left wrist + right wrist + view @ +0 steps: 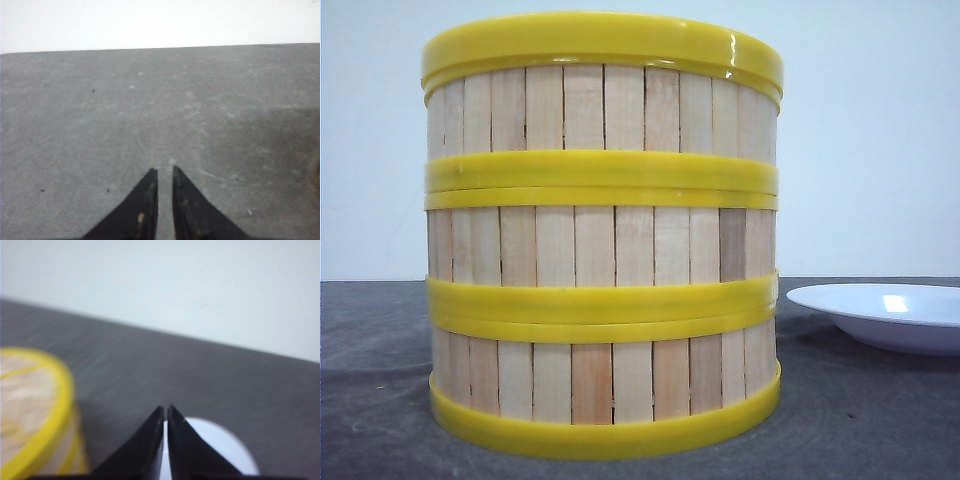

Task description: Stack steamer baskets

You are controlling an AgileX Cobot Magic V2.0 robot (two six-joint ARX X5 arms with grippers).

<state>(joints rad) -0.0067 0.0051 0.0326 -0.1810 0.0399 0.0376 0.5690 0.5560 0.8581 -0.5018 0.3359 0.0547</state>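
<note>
The table [880, 420] carries everything; the steamer baskets [602, 240] stand at its centre as one column of three, rims seated on rims, so by this evidence the stacking appears complete. The white plate [885, 312] sits at 3 o'clock of the column, just beside it and apart. The right gripper [165, 412] hangs above the plate, fingers together and empty; the blurred top of the column, possibly lidded, lies beside it. The left gripper [165, 172] hovers over bare table, fingers nearly together, holding nothing, presumably parked.
</note>
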